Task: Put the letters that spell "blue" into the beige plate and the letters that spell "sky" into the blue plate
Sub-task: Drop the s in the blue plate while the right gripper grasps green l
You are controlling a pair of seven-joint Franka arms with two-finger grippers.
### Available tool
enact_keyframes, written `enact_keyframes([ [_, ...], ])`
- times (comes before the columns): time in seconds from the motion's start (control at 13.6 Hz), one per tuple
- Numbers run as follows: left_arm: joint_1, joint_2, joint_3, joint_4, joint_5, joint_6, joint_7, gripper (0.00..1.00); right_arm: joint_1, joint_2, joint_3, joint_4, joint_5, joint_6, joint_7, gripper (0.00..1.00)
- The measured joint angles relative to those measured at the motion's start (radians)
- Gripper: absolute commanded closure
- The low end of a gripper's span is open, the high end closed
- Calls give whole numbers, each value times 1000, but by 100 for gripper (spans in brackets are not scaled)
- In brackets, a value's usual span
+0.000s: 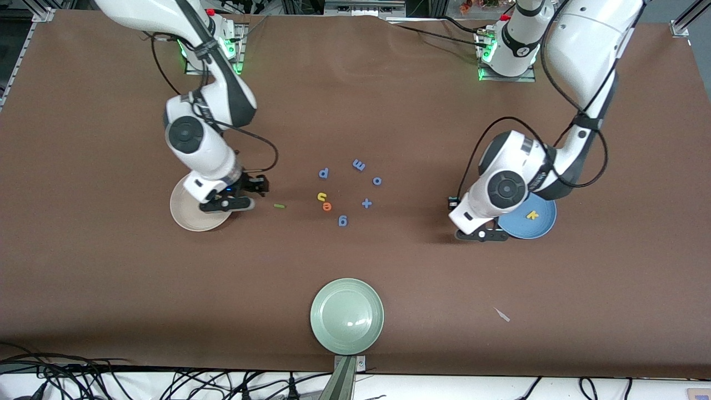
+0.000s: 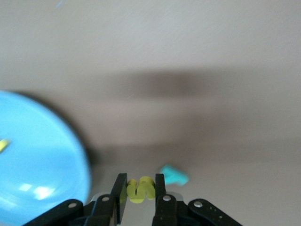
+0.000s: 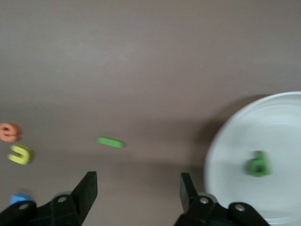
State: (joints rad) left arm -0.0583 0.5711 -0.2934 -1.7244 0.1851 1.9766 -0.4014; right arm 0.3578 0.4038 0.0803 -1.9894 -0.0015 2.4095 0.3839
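Note:
My left gripper (image 1: 482,234) (image 2: 141,188) is low beside the blue plate (image 1: 543,225) (image 2: 42,155), shut on the yellow s (image 2: 140,189). The teal y (image 2: 174,175) lies on the table next to it. The yellow k (image 1: 532,214) is in the blue plate. My right gripper (image 1: 236,204) (image 3: 138,188) is open and holds nothing, at the edge of the beige plate (image 1: 186,214) (image 3: 282,132). The dark-green d (image 3: 258,165) lies in that plate. On the table lie the light-green l (image 1: 279,206) (image 3: 111,141), yellow u (image 1: 322,196) (image 3: 20,154) and orange e (image 1: 326,206) (image 3: 9,132).
All-blue letters p (image 1: 324,173), m (image 1: 359,165), o (image 1: 377,181), + (image 1: 366,203) and g (image 1: 343,221) ring the table's middle. A pale green plate (image 1: 347,315) sits at the table edge nearest the front camera. A small pale scrap (image 1: 502,315) lies toward the left arm's end.

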Motion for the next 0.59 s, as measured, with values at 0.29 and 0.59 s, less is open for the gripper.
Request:
enact_keyframes([
  [0.29, 88, -3, 2, -11, 0, -97, 26, 93, 60, 135, 0, 72, 0, 50, 92, 18],
  [0.59, 136, -2, 6, -17, 0, -105, 139, 51, 58, 183, -7, 73, -1, 112, 93, 18],
])
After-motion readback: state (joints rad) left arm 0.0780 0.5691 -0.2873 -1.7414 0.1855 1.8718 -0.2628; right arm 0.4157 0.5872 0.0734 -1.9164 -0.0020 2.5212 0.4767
